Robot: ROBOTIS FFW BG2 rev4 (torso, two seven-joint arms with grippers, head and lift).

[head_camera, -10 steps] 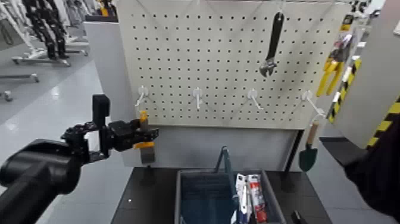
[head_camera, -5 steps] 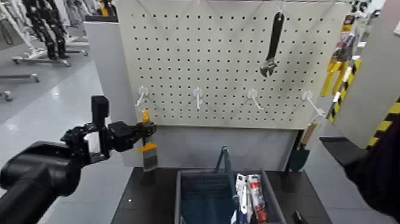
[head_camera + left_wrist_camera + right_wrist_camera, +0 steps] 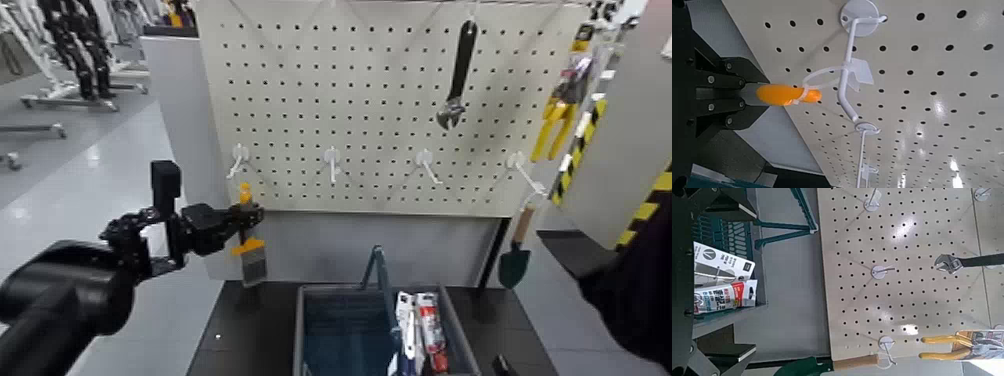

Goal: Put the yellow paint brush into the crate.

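Observation:
The yellow paint brush (image 3: pixel 250 262) hangs bristles down in front of the pegboard's lower left edge. It has an orange handle and band and greyish bristles. My left gripper (image 3: pixel 238 222) is shut on its handle, out to the left of the crate. In the left wrist view the orange handle (image 3: pixel 782 95) sits between the fingers, and its white loop is around a white hook (image 3: pixel 854 66). The grey-blue crate (image 3: pixel 300 330) stands on the dark table below and to the right. My right arm (image 3: pixel 630 290) waits at the right edge. The right gripper (image 3: pixel 695 282) shows in its wrist view, jaws apart, and a fingertip at the head view's bottom edge.
The pegboard (image 3: pixel 380 100) carries a black wrench (image 3: pixel 457 75), yellow-handled pliers (image 3: pixel 553 125), a green trowel (image 3: pixel 517 258) and several white hooks. The crate holds tubes and packets (image 3: pixel 420 325) on its right side and has a green handle (image 3: pixel 377 268).
My left gripper and the brush have shifted slightly, and the bristles now hang a little lower and more to the right. The trowel has swayed on its hook.

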